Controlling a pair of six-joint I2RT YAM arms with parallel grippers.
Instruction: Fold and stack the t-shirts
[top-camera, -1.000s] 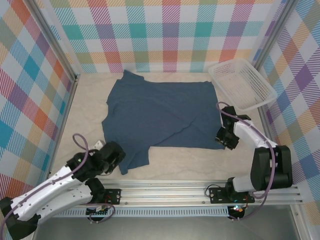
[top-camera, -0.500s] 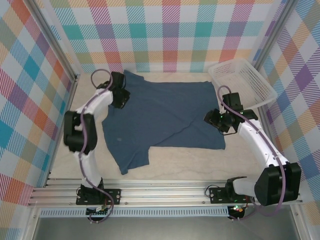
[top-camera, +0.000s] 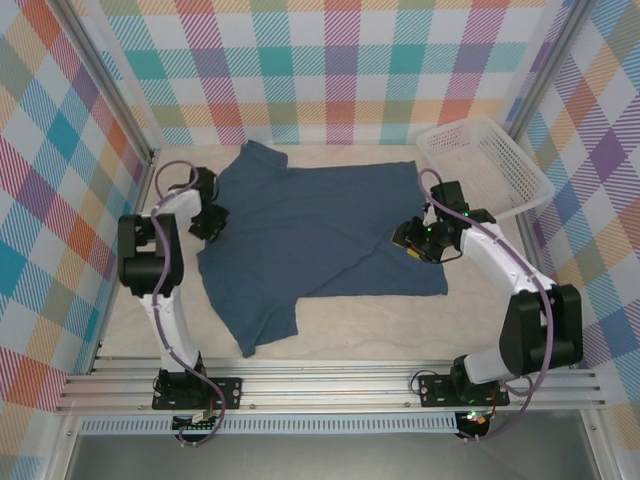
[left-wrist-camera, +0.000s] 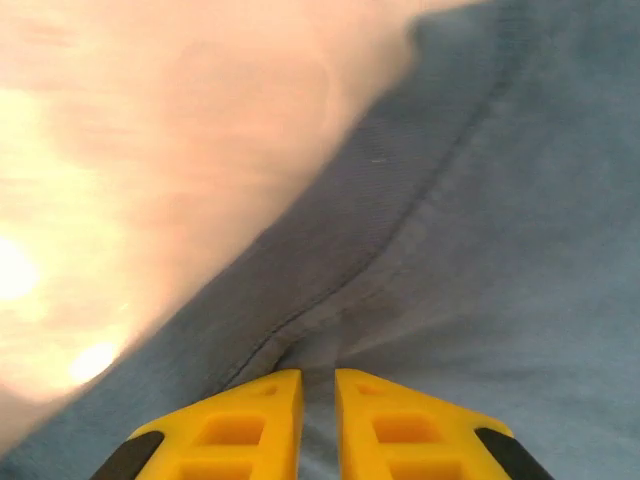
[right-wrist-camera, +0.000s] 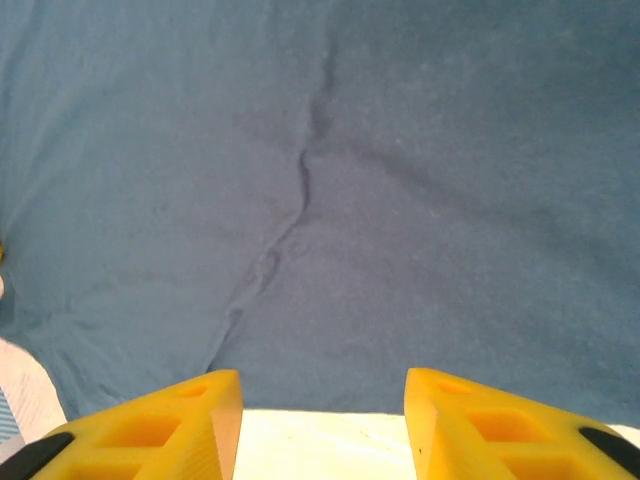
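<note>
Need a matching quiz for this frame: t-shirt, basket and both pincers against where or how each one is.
Things:
1. t-shirt
2. white mesh basket
3. left pincer
4. right pincer

Place or state:
A. half open, at the shirt's right edge
B. far right corner of the table
C. spread out mid-table
D. nearly closed, on the shirt's left side

Pairs: 1-C, 2-B, 3-D, 4-A

Left arm (top-camera: 170, 320), right arm (top-camera: 500, 262): my shells are white, my joints black, purple-grey cables (top-camera: 172, 168) loop along each. Left gripper (left-wrist-camera: 318, 385), right gripper (right-wrist-camera: 322, 390): yellow wedge fingers (left-wrist-camera: 240, 430), recessed panels, black outer corners.
</note>
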